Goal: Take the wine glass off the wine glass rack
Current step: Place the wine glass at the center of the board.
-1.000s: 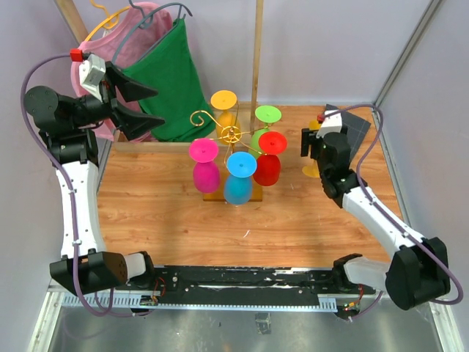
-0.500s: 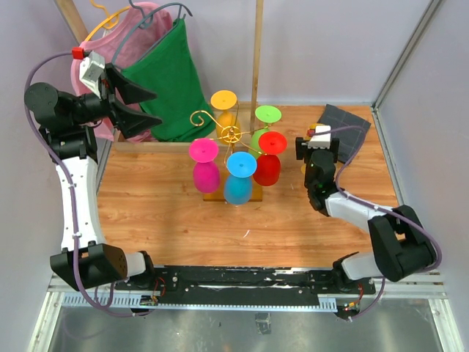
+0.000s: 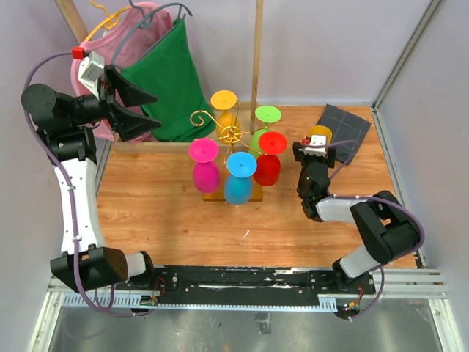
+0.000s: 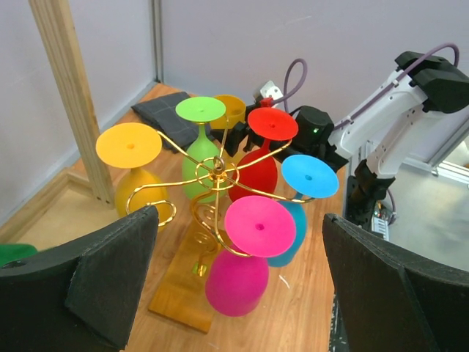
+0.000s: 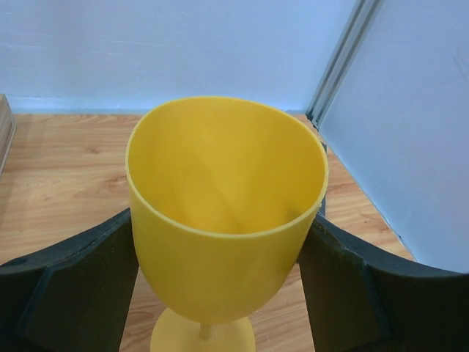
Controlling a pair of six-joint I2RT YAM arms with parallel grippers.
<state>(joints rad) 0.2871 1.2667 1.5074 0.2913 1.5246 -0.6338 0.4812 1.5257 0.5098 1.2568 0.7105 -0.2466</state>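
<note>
On the wooden table (image 3: pixel 168 213), a gold rack (image 3: pixel 230 134) holds five coloured glasses upside down. The right arm has folded inward. Its claw (image 5: pixel 223 293) grips an upright yellow wine glass (image 5: pixel 223 220) just right of the rack, beside a grey cloth (image 3: pixel 343 128). The left claw (image 3: pixel 157 108) is raised and wide open.

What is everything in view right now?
gold wire wine glass rack on a light-wood base: 1, gold, table centre
upside-down plastic wine glasses: 5, pink, blue, red, green, orange, hanging on the rack
upright yellow plastic wine glass: 1, yellow, right of the rack
folded cloth: 1, dark grey, far right corner
hung garments: 2, green and pink, far left
left gripper: 1, black, open, raised far left
right gripper: 1, black, shut on the yellow glass
</note>
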